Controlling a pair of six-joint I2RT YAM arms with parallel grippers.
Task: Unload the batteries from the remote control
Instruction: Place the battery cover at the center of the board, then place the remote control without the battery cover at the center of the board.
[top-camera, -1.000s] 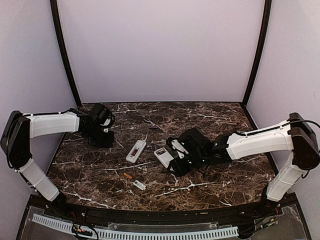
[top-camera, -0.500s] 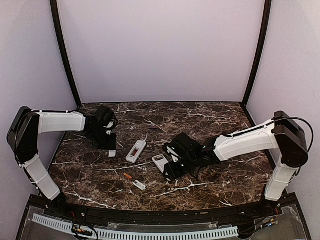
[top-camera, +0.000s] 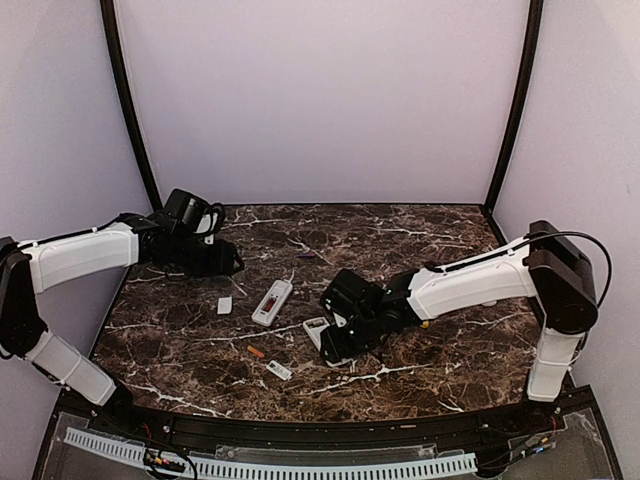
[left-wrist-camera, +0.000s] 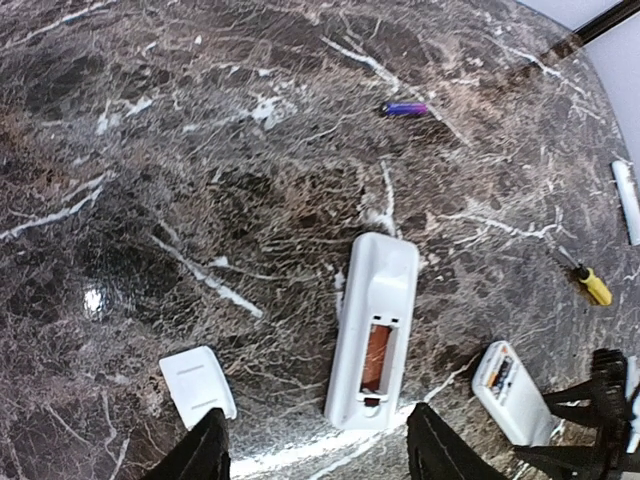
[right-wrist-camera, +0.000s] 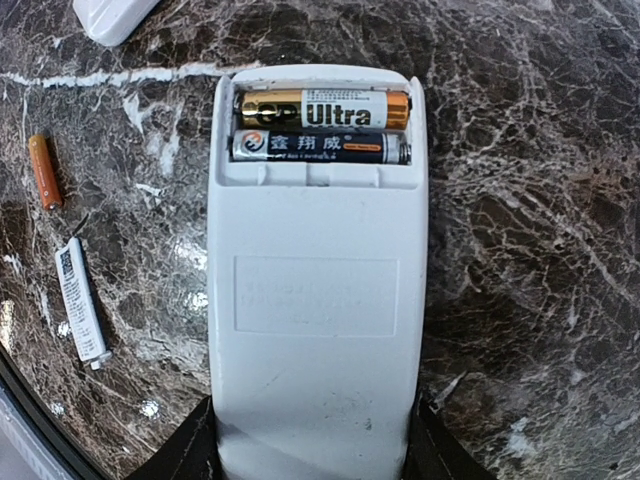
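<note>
Between the right tool's (right-wrist-camera: 312, 445) fingers sits a white remote (right-wrist-camera: 315, 300), gripped at its near end, back up and uncovered. Two batteries (right-wrist-camera: 322, 108) lie side by side in its bay, at the end far from the tool. An orange battery (right-wrist-camera: 44, 172) lies loose on the worktop (right-wrist-camera: 520, 250) beside it. The left tool (left-wrist-camera: 320, 455) hangs open over a second remote (left-wrist-camera: 378, 285), with an orange cell (left-wrist-camera: 377, 355) in its bay just ahead of the fingers.

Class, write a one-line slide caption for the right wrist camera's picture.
Right gripper holds the white remote, cover off, two batteries inside; one orange battery lies loose on the table.
</note>
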